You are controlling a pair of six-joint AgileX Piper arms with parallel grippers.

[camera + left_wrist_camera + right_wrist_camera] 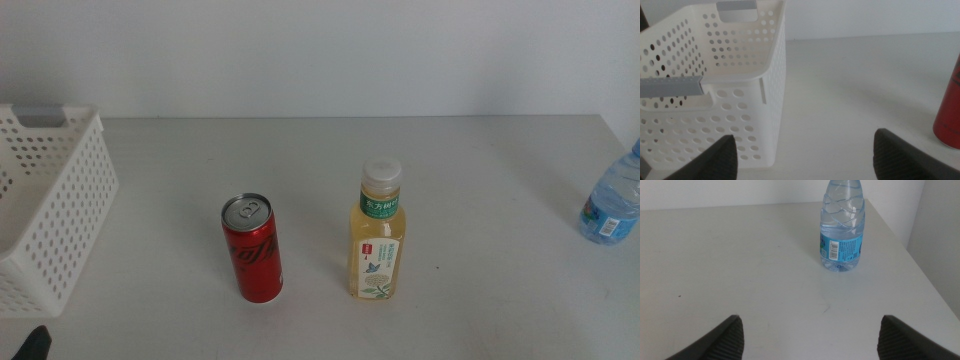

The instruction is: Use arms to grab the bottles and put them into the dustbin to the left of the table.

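Bottles stand untouched mid-frame: red can (252, 248), tea bottle (378, 230). Left end effector (802, 157) and right end effector (810, 337) gape wide, holding nothing.

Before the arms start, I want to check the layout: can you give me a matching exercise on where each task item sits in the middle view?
Things:
1. red can
2. tea bottle
3. water bottle
4. dustbin

Places:
A. far right edge of the table
B. left edge of the table
C. centre, just right of the can
D. between the dustbin and the tea bottle

Pairs: 1-D, 2-C, 3-A, 4-B
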